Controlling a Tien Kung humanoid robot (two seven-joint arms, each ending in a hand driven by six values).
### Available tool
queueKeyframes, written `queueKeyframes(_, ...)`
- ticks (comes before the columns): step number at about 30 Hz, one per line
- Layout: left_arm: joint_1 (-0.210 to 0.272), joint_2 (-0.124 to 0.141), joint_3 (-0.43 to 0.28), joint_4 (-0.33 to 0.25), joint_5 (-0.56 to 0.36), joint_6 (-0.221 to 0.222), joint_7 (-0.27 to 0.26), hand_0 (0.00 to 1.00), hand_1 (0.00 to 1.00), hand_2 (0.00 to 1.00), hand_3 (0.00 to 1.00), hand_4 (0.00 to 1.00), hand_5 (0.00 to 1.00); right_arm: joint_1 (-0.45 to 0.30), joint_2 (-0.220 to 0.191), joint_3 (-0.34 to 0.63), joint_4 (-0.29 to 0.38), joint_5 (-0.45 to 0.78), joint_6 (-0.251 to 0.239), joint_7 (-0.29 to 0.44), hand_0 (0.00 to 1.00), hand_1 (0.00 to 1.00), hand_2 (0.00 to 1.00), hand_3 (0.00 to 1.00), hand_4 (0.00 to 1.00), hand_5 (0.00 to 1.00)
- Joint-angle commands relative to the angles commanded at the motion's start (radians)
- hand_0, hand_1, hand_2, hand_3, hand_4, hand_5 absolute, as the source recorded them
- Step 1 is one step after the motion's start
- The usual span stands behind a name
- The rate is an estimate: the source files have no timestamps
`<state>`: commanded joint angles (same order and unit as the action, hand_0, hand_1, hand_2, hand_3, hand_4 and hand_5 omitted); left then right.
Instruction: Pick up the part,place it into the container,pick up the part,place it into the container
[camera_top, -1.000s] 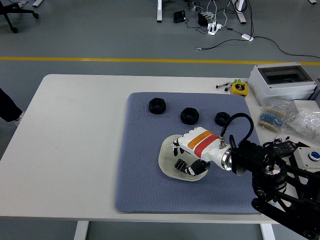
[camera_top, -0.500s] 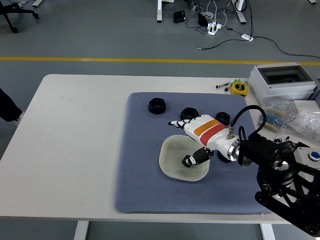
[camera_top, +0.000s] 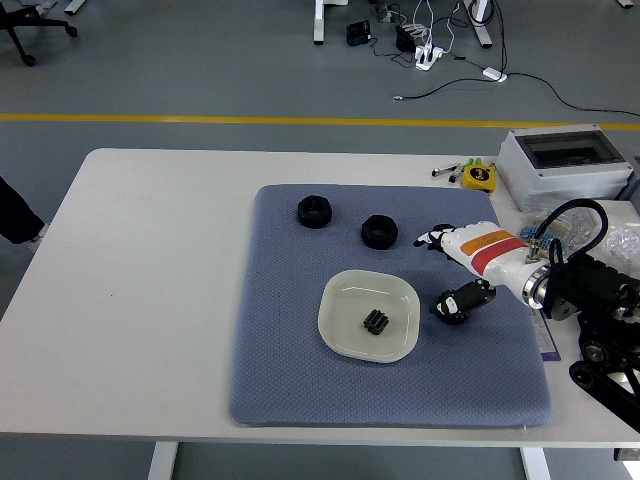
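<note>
A small black part lies inside the white container – a shallow dish in the middle of the blue mat on the desk. The right hand hangs over the mat's right side, just beside the dish, with its fingers spread apart and nothing in them. Two more black parts – one and another – sit near the mat's far edge, well apart from the dish. A grey box stands at the desk's far right corner.
</note>
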<state>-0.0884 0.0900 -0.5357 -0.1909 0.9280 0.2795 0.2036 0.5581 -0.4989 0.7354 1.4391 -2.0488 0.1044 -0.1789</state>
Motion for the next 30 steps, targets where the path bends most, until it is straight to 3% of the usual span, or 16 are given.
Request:
queueKeyframes(12, -0.001, 0.000, -0.005, 0.000, 0.010, -0.005, 0.000, 0.661, 0.529, 0.548, 0.559, 0.623, 0.597, -0.016, 0.013, -0.014, -0.105, 0.012, 0.001, 0.012, 0.355, 0.547, 0.718, 0.789, 0.993, 0.366)
queueKeyframes(22, -0.001, 0.001, -0.004, 0.000, 0.012, -0.009, -0.001, 0.662, 0.529, 0.547, 0.558, 0.622, 0.596, -0.017, 0.033, -0.038, -0.128, 0.022, -0.023, 0.023, 0.351, 0.545, 0.714, 0.783, 0.991, 0.367)
queueKeyframes(23, -0.001, 0.001, -0.004, 0.000, 0.013, -0.010, -0.001, 0.661, 0.529, 0.547, 0.559, 0.622, 0.595, -0.016, 0.035, -0.040, -0.131, 0.025, -0.025, 0.024, 0.340, 0.529, 0.678, 0.652, 0.957, 0.371)
queueKeyframes(28, 0.000, 0.002, -0.004, 0.000, 0.016, -0.012, -0.001, 0.661, 0.529, 0.547, 0.559, 0.622, 0.595, -0.012, 0.043, -0.045, -0.157, 0.041, -0.033, 0.032, 0.340, 0.529, 0.678, 0.652, 0.957, 0.371)
queueKeyframes(29, 0.000, 0.002, -0.004, 0.000, 0.017, -0.012, -0.001, 0.661, 0.529, 0.546, 0.560, 0.624, 0.595, -0.012, 0.043, -0.045, -0.161, 0.044, -0.036, 0.034, 0.321, 0.490, 0.562, 0.532, 0.911, 0.366)
queueKeyframes(30, 0.000, 0.002, -0.004, 0.000, 0.016, -0.011, -0.001, 0.661, 0.529, 0.546, 0.560, 0.624, 0.595, -0.012, 0.043, -0.045, -0.164, 0.048, -0.039, 0.035, 0.321, 0.490, 0.562, 0.532, 0.911, 0.366)
